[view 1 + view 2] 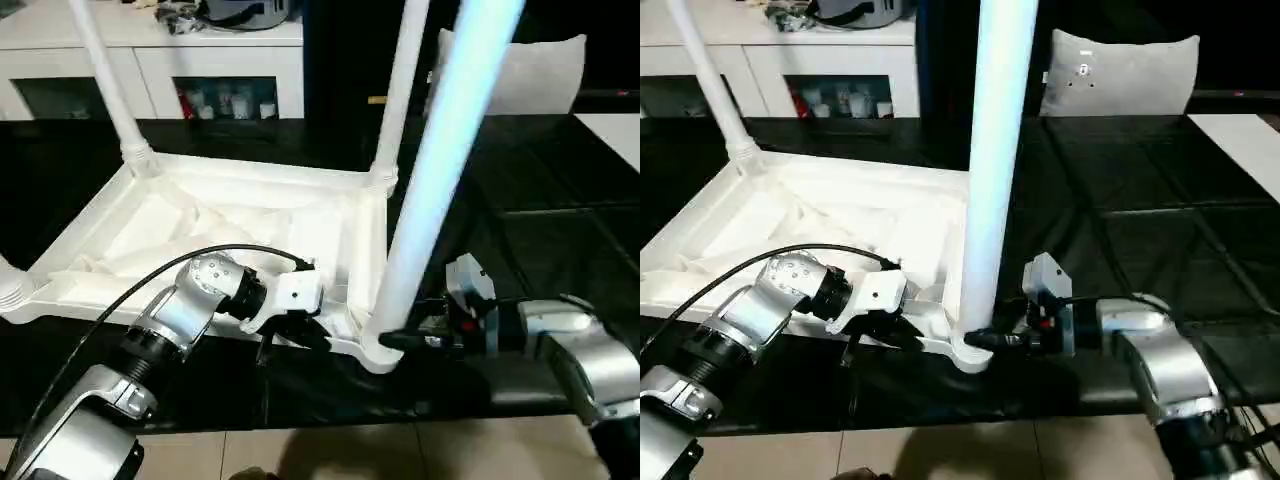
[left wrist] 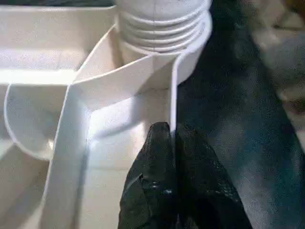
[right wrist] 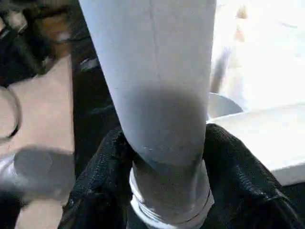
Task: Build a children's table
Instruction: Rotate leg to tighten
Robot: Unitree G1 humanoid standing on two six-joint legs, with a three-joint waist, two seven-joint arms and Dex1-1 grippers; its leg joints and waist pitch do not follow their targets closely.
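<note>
Tabletop (image 1: 250,225), white plastic and rectangular, lies upside down on the black worktop (image 1: 540,230) across the left and centre of the head views, its ribbed underside facing up. Round sockets mark its corners. Two far legs stand upright in the back corners: one at the upper left (image 1: 105,80), one near the upper centre (image 1: 398,90). The near leg (image 1: 440,170), a long tapered white tube, rises from the near right corner socket (image 1: 378,352) at the lower centre and leans slightly right toward the top edge. Its threaded base shows ridged rings where it meets the socket in the left wrist view.

The right claw (image 1: 985,340) pinches this near leg just above the socket, a black finger on each side. The left claw (image 1: 290,335) has its fingers (image 2: 162,157) pressed together on the tabletop's thin near rim beside that corner.

A white cabinet (image 1: 150,60) with glass doors stands at the upper left, small items dim behind the glass. A grey-white cushion (image 1: 1120,75) sits upper right.
</note>
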